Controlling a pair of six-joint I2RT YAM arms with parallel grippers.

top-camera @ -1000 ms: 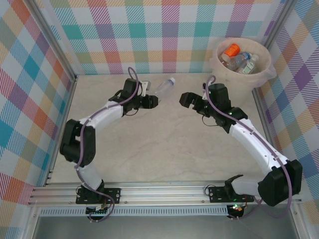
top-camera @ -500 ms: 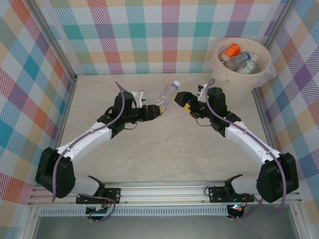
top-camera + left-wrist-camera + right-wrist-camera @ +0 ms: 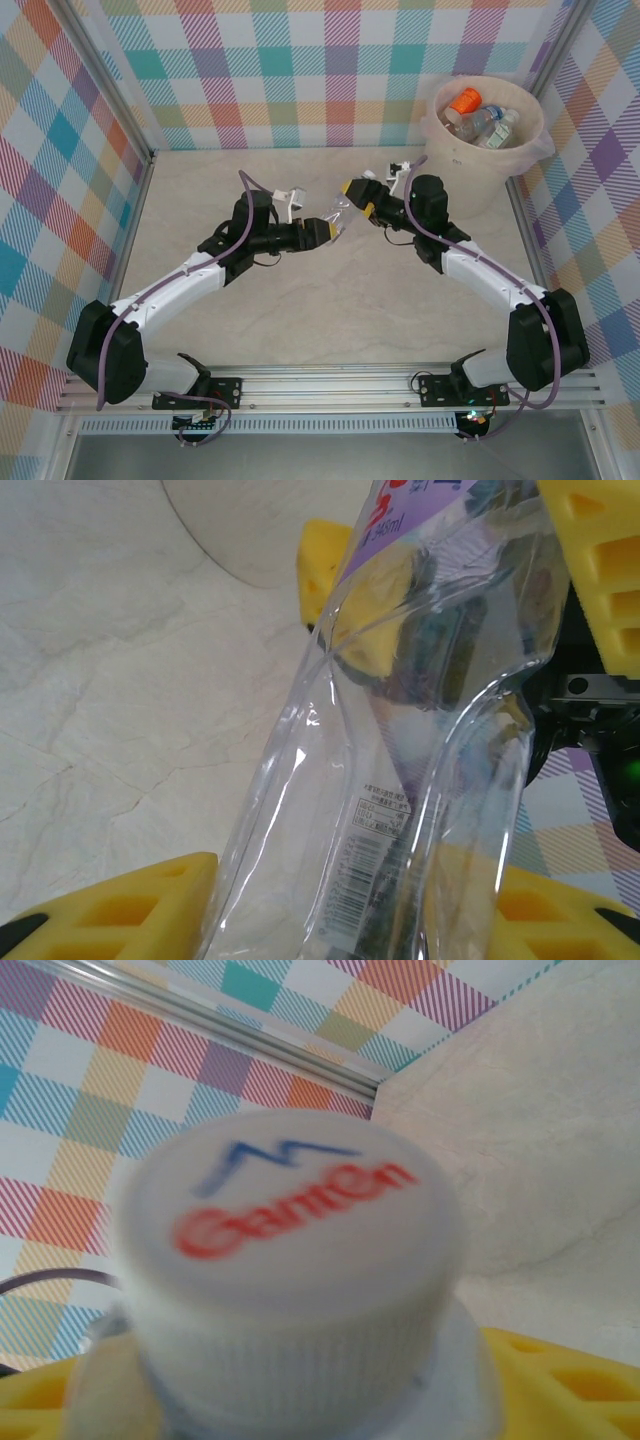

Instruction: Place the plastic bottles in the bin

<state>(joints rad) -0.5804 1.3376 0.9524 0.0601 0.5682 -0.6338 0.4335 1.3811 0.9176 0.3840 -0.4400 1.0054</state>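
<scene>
Desk point(image 3: 300, 320): pale marbled surface, enclosed by plaid walls point(image 3: 300, 70) on three sides.

Bin point(image 3: 500, 165): stands at the far right corner of the desk, upright. Several plastic bottles point(image 3: 478, 120) lie inside it, one partly orange.

Left arm point(image 3: 180, 285): reaches from the near left corner towards the middle of the desk. Right arm point(image 3: 490, 280): reaches from the near right corner to the same spot, its wrist close to the bin.

Left claw point(image 3: 325, 230): clenched on the lower body of a clear bottle point(image 3: 340, 210). In the left wrist view its yellow fingers point(image 3: 110, 910) sit on either side of the bottle point(image 3: 400, 760), whose wall is dented inwards.

Right claw point(image 3: 358, 195): meets the same bottle at its upper end, directly opposite the left claw. Its yellow fingers point(image 3: 600, 560) flank the labelled part of the bottle. Whether they press on it or stand just clear, I cannot tell.

Held bottle: slanted between the two claws near the middle of the desk, left of the bin and well outside it. It is clear of the desk.

Purple label point(image 3: 400, 520): wraps the bottle's upper part. Barcode sticker point(image 3: 365, 880): lower down on the clear wall.

White cap point(image 3: 290, 1260): screwed on, red lettering and a blue mark on top, very close to the right wrist camera and blurred, with a yellow finger point(image 3: 570, 1380) beside it
</scene>
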